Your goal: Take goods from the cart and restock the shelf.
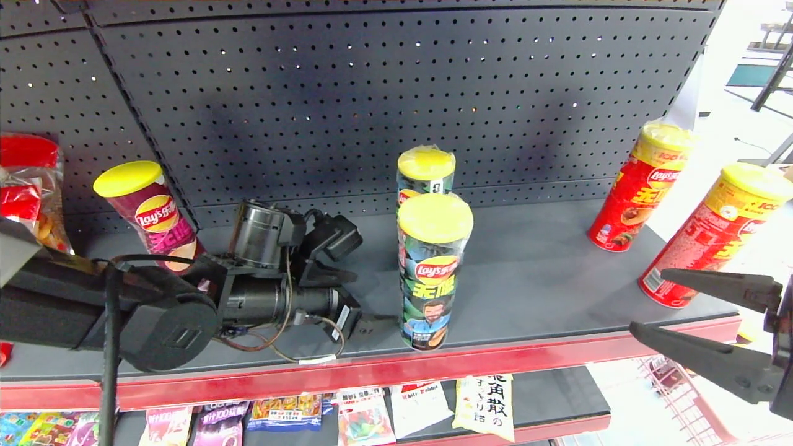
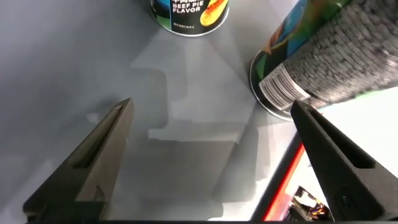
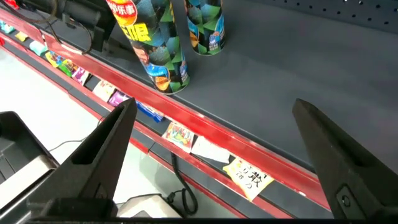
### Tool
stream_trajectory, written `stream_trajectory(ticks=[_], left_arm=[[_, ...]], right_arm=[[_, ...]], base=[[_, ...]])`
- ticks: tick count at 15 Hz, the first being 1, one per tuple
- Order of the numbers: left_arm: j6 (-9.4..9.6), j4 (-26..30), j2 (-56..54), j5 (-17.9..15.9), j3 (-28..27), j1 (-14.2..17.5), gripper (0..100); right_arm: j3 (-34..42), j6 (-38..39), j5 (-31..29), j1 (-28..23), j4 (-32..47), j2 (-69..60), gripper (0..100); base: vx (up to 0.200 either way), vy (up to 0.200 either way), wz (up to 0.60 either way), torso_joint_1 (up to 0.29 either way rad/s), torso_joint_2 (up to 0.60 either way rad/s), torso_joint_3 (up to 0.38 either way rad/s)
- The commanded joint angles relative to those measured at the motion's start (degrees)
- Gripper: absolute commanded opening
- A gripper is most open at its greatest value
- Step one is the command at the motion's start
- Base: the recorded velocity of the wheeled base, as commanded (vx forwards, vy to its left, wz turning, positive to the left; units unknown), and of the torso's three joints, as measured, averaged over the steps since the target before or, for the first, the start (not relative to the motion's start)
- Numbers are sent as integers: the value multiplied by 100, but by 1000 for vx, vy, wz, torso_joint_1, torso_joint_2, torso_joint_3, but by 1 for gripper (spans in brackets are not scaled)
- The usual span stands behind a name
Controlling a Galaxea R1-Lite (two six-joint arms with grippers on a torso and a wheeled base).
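Left wrist view: left pincer [image 2: 211, 104] spread wide, empty, near the front green can [image 2: 281, 82]; right pincer [image 3: 214, 102] equally spread.

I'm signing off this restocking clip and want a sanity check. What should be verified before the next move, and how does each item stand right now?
1. Left gripper empty, jaws open: ok.
2. Right gripper empty, jaws open: ok.
3. Front green can upright on the shelf: ok.
4. Left gripper clear of that can: cannot tell; one finger sits very near its base.
5. Bare shelf space between the front green can and the red cans: ok.
6. Goods waiting in the cart: cannot tell; just a corner of it is in sight.
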Motion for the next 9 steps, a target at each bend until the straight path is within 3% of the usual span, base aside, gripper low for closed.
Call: stream_trajectory(ticks=[1,3,5,7,8,9], left_arm=[[-36,1,-625,122,232,96,100],[-62,54,-1460,262,584,360,100],[-308,80,-2612,500,1243,448,100],[-387,133,-3508,1212,1832,466,100],[-484,168,-4282,1853,2315,457,100],[-686,247,-4642,1976,2552,466,100]], right_arm=[[96,-5,-27,1,5,-32,100],[245,-41,-203,-105,23,-164,100],[570,-216,-677,-166,31,-533,100],[895,-471,-1626,-219,31,-1034,100],[1098,-445,-1846,-245,23,-1368,100],[1238,-436,-1881,-465,31,-1658,100]], base=[[0,0,0,0,0,0],[0,0,0,0,0,0],[0,0,0,0,0,0],[0,0,0,0,0,0],[0,0,0,0,0,0],[0,0,0,0,0,0]])
